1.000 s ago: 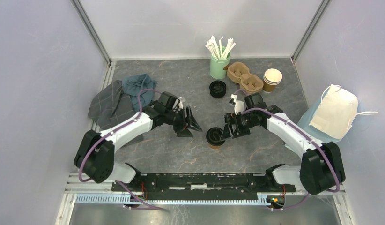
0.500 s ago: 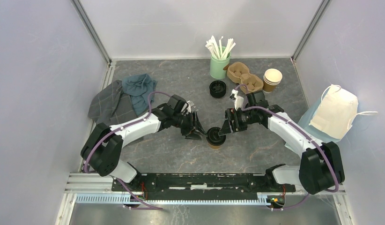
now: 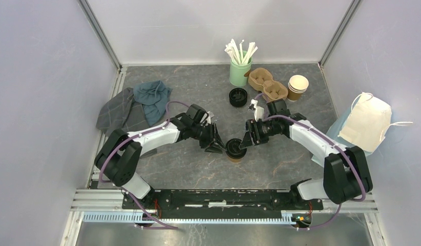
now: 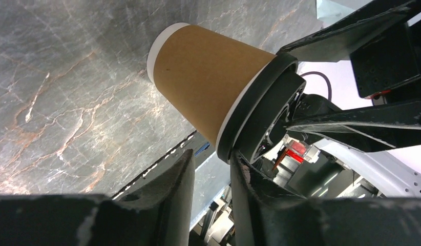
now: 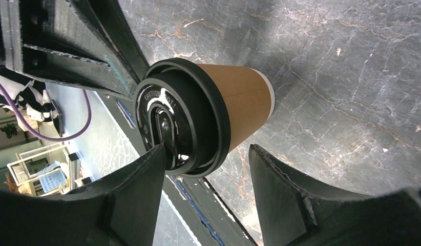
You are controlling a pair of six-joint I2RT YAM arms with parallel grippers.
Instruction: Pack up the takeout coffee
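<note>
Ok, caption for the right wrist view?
Right end effector open, straddling the lidded kraft cup on the table.

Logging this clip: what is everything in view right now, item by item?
lidded coffee cup: one, brown kraft with black lid, upright mid-table between the claws
black lids: one stack, black, behind the cup
cup carrier: one, brown pulp, far right, wells empty
lidless cups: one short stack, brown with cream insides, right of the carrier
holder: one, pale green, far centre, holding white stirrers
cloths: two, grey and teal, bunched at left
bag: one, cream, right edge
table: grey marbled
left claw: black, narrowly open, at the cup's lid
right claw: black, open, straddling the cup
</note>
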